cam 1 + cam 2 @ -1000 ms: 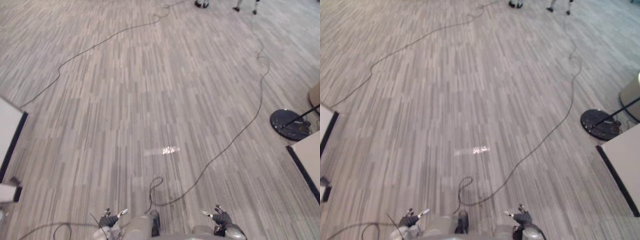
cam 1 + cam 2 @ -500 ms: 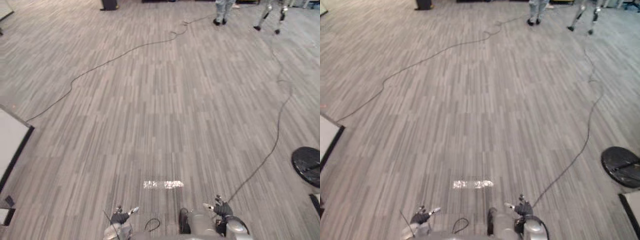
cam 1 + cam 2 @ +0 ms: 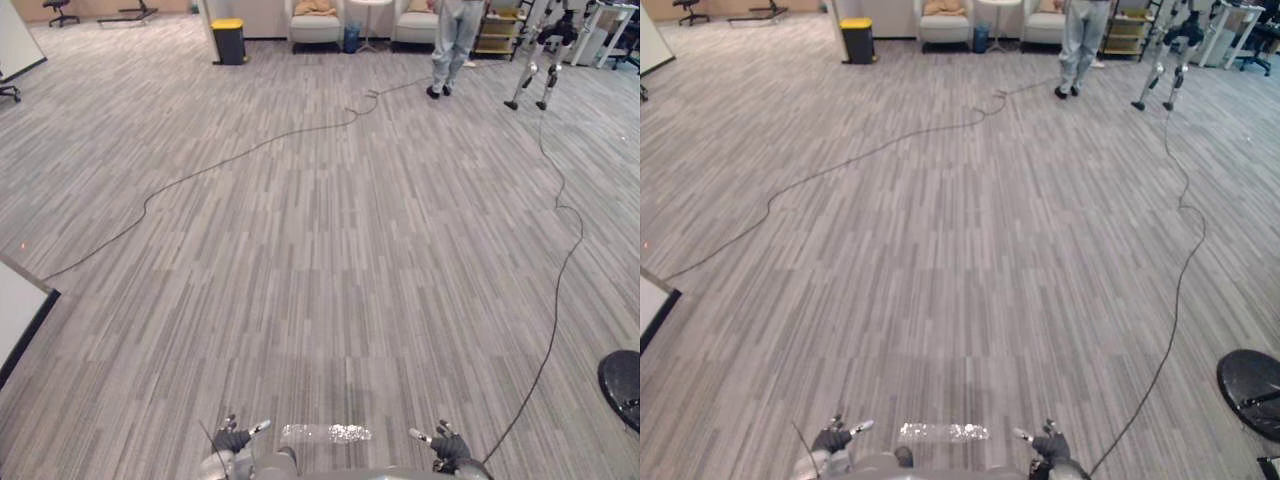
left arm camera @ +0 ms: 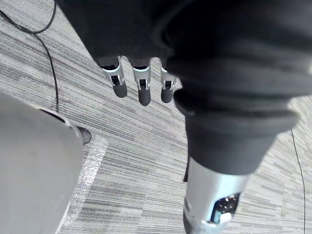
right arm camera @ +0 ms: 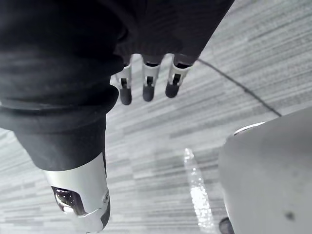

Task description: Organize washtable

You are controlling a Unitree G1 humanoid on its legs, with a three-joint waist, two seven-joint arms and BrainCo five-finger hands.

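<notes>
At six o'clock, left hand (image 3: pixel 232 441) and right hand (image 3: pixel 449 447) hang slack-fingered, holding nothing, over grey plank floor (image 3: pixel 320 250); progress cannot be judged.

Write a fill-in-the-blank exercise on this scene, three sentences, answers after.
1. The bin by the far wall has a ____ lid.
2. Both the left hand and the right hand hang open, holding ____.
3. A person in grey trousers stands at the far end on the grey striped ____.

Answers: yellow; nothing; floor
</notes>
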